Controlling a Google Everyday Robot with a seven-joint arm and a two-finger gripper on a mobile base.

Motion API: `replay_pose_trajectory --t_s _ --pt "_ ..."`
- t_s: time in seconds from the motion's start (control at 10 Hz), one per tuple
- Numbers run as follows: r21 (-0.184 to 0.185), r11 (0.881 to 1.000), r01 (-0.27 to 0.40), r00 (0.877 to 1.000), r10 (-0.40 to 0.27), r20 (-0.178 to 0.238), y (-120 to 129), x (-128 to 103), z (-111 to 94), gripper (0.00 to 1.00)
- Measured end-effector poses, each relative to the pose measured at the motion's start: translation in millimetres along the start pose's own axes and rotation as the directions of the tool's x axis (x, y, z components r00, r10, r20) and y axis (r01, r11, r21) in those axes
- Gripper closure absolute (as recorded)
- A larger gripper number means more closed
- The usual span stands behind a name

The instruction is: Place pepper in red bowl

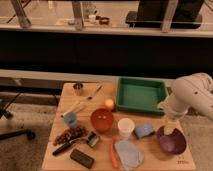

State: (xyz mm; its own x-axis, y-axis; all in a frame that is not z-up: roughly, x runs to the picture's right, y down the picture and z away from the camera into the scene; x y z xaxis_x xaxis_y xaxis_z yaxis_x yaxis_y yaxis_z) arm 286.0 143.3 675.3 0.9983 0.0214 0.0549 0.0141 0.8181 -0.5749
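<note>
My arm (192, 97) comes in from the right side of the wooden table (152, 159), its thick pale upper part bulging over the table's right edge just beside the green tray (141, 96); from there the forearm bends and points steeply downward. My gripper (170, 126) hangs at the end of it, above the back rim of the dark purple bowl (172, 145) at the table's front right corner; whether it touches the rim I cannot tell. My fingers stand spread wide, and I can see nothing between them, so my hand is empty. The pepper (113, 155) is well apart from my hand; it lies flat near the table's front edge, roughly in the middle, a slim orange-red strip running front to back right along the left side of a grey-blue cloth-like piece (129, 154). The red bowl (95, 122) sits upright just behind the pepper and a little to the left, near the table's centre; a white cup (125, 127) stands just beside it on the right, and a small yellow-orange fruit (109, 103) rests just behind it. Between the white cup and the purple bowl lies a small blue block (144, 131); the cup, that block and the cloth-like piece all lie between my gripper and the pepper.
</note>
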Motion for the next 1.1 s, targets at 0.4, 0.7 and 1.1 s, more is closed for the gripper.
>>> replay_pose_trajectory --t_s 0.4,0.7,1.1 --pt "-0.036 0.997 0.064 0.996 -0.061 0.068 25.8 -9.9 3.2 0.2" --pt "-0.055 0.993 0.108 0.989 -0.102 0.107 46.1 -21.3 7.6 0.2" --pt "-0.037 0.993 0.11 0.984 -0.103 0.148 68.6 -33.5 15.0 0.2"
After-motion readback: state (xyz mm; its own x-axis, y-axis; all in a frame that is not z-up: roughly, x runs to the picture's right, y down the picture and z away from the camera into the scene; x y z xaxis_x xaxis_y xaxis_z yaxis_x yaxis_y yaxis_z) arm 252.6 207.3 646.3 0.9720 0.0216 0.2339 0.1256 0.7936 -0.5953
